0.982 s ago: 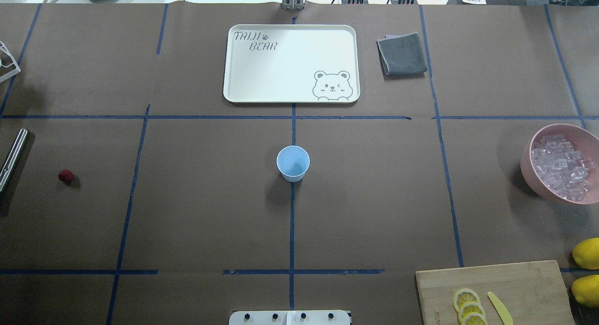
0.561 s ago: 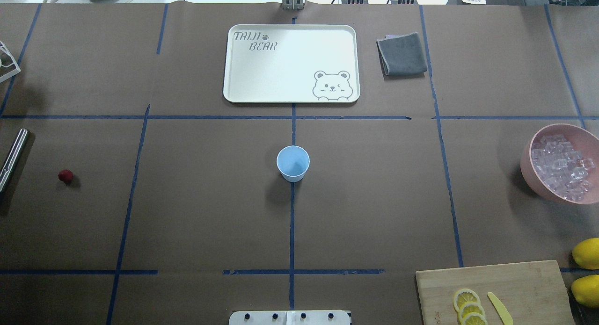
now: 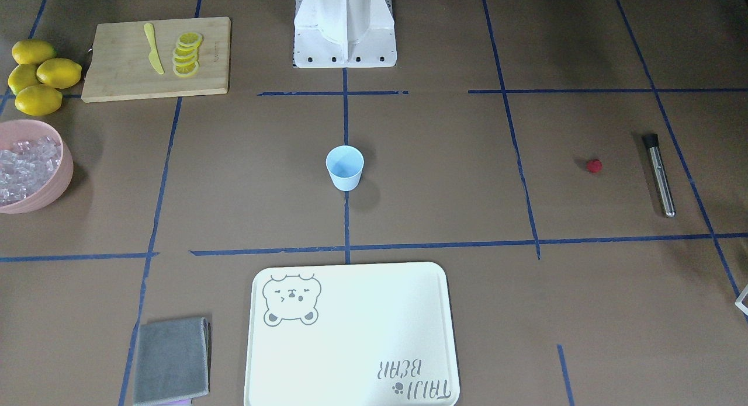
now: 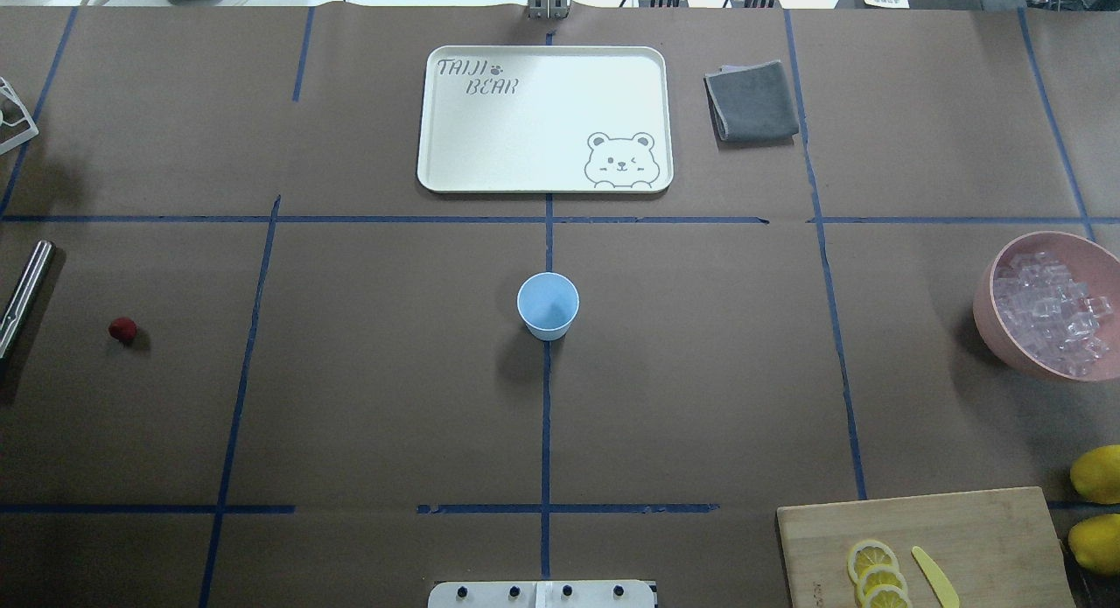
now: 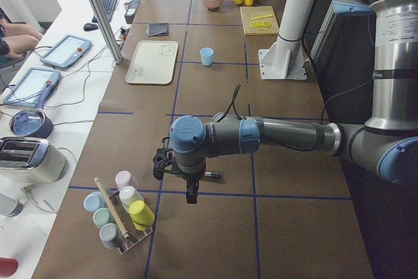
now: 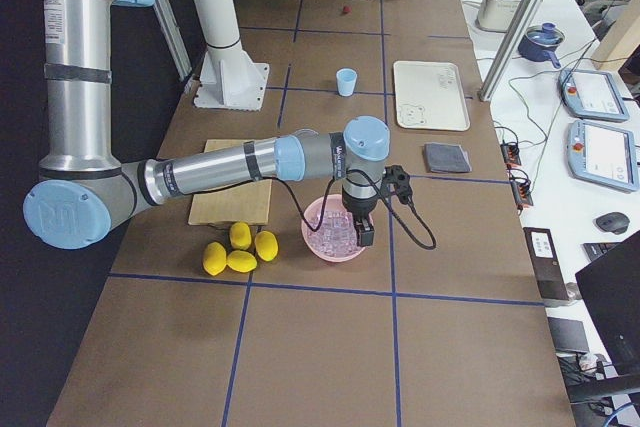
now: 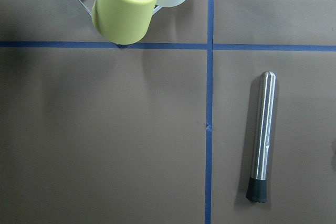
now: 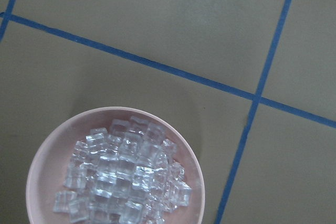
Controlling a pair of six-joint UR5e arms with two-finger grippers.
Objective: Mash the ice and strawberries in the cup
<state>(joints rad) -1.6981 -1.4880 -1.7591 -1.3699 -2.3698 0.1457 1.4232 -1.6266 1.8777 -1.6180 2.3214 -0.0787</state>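
Two ingredients have yet to reach the cup point(image 4: 548, 304), which looks empty, so by my reading the task is at its opening step of fetching them. The right gripper point(image 6: 361, 233) hangs directly above the pink bowl point(image 8: 41, 157), with the ice point(image 8: 126, 178) heaped beneath it. The left gripper point(image 5: 191, 195) hovers above bare brown paper with the muddler point(image 7: 261, 135) lying just to one side of it. The strawberry point(image 4: 122, 330) rests near that tool, on its cup-ward side. The cup stands between the two grippers and well apart from both. Whether either gripper's jaws are parted or closed I cannot tell, as only the side views show them. The next move probably calls for the right gripper to descend into the heap and pinch one cube. The cubes are glassy, smooth-faced and loosely piled, so likely slippery. The berry is a small, rounded, matte red lump. The muddler is a polished steel rod with a black ridged tip. The cup is thin light-blue plastic, tapering to its base.
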